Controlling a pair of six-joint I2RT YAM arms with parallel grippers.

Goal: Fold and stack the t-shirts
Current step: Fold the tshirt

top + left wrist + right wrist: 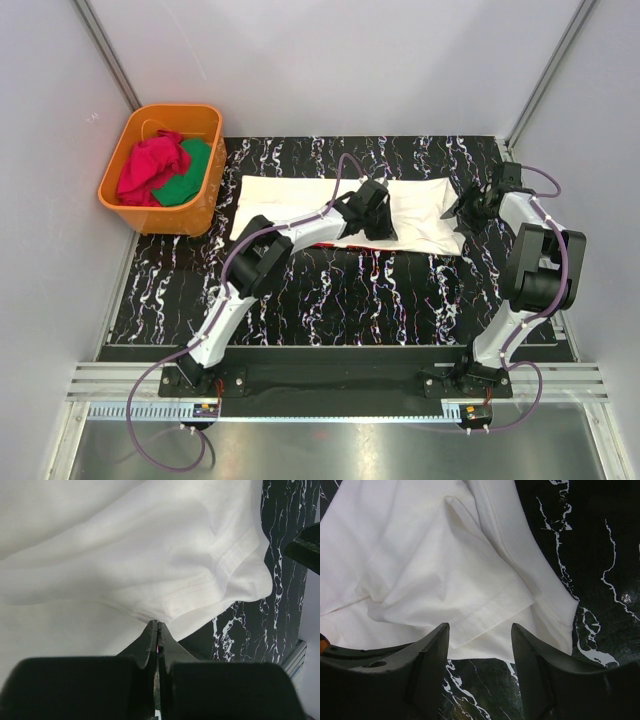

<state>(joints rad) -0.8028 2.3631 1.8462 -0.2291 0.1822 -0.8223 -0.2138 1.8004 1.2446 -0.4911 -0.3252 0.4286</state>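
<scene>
Top view: a large cream-white cloth t-shirt (290, 200) lies flat across the far middle of the black, white-veined worktop (350, 290), laid out as a long band running left to right; a thin strip of red cloth (362, 249) shows from under its near edge, about mid-length.

Left arm reaches out over the shirt; left gripper (378, 225) sits at the near edge, close to the middle. Left wrist view: left gripper (157, 630) has its jaws pressed together with no gap, the tips right on the near fold of the shirt (125, 555); creases in the cloth run in to that spot, so the edge looks pinched, though little cloth shows between the tips. A stitched hem curves off to the right, with worktop beyond it.

Right gripper (462, 210) is at the shirt's right end. Right wrist view: right gripper (480, 630) has its jaws standing well apart with nothing between them, poised above a hemmed flap, seemingly a sleeve, of the shirt (420, 555); the cloth lies flat on the worktop, not lifted.

Off the worktop's far-left corner stands an orange plastic tub (165, 218), apart from the shirt; inside it are a crumpled red-pink cloth (150, 168) and, beside it, a green cloth (192, 172).
</scene>
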